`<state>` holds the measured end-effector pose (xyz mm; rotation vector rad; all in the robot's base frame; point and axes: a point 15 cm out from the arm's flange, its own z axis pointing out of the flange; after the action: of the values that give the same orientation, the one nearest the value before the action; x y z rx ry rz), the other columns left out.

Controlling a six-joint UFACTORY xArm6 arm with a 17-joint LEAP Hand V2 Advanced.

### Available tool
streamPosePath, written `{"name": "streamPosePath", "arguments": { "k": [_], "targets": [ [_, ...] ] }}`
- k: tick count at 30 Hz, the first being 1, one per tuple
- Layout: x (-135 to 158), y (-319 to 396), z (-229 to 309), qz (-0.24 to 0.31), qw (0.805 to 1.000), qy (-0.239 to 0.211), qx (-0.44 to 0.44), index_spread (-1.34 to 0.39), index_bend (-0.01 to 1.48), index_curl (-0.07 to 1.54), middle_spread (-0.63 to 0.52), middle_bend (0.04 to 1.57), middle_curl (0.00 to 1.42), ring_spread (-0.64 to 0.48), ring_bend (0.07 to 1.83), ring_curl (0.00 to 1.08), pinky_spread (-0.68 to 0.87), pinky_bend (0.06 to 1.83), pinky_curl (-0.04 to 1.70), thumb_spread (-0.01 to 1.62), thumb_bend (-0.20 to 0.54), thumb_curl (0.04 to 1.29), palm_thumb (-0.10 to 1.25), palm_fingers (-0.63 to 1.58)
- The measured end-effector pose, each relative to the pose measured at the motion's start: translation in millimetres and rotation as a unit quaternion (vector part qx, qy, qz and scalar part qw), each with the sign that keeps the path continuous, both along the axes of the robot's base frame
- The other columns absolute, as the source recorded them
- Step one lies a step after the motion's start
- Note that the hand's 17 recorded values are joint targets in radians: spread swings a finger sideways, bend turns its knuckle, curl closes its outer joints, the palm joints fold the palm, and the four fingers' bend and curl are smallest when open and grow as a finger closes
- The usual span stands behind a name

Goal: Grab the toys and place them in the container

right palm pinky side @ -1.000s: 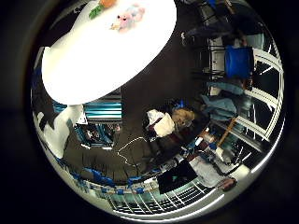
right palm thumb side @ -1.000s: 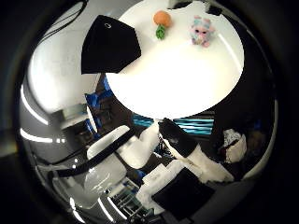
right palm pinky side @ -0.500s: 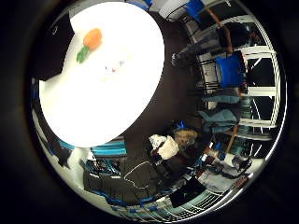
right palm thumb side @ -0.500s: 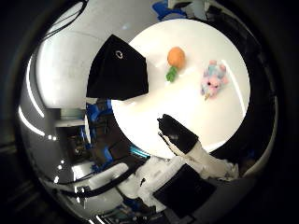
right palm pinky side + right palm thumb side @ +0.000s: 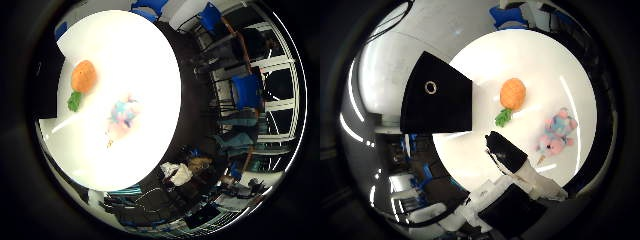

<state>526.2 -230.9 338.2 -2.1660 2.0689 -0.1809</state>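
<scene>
Toys lie on the round white table [image 5: 485,65]: an orange pineapple toy [image 5: 512,95] with a green top, and a pink and blue plush toy [image 5: 556,133] near it, the two apart. A black container [image 5: 437,95] sits at the table edge beside the pineapple toy. The hand [image 5: 517,172] hangs above the table, holding nothing; one black-tipped finger shows, and whether the fingers are curled cannot be told.
</scene>
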Motion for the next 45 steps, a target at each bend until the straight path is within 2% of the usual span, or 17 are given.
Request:
{"name": "streamPosePath", "arguments": {
  "k": [8, 15, 26, 45],
  "targets": [
    [35, 33, -44, 0.021, 1.0, 0.012, 0.007, -0.39, 0.16, 0.28, -0.04, 0.2, 0.34, 0.16, 0.39, 0.22, 0.39, 0.42, 0.26, 1.13, -0.02, 0.29, 0.56, 0.2],
    [44, 54, -82, 0.035, 0.998, 0.041, 0.018, -0.39, 0.16, 0.28, -0.03, 0.2, 0.34, 0.16, 0.38, 0.22, 0.39, 0.41, 0.26, 1.12, -0.021, 0.29, 0.55, 0.2],
    [70, 61, -136, 0.045, 0.997, 0.051, 0.02, -0.4, 0.16, 0.28, -0.03, 0.2, 0.33, 0.16, 0.37, 0.23, 0.4, 0.39, 0.27, 1.12, -0.021, 0.29, 0.55, 0.21],
    [64, 86, -162, 0.073, 0.993, 0.091, 0.024, -0.4, 0.16, 0.28, -0.04, 0.21, 0.33, 0.14, 0.37, 0.23, 0.42, 0.4, 0.28, 1.12, -0.022, 0.29, 0.54, 0.26]
  ]
}}
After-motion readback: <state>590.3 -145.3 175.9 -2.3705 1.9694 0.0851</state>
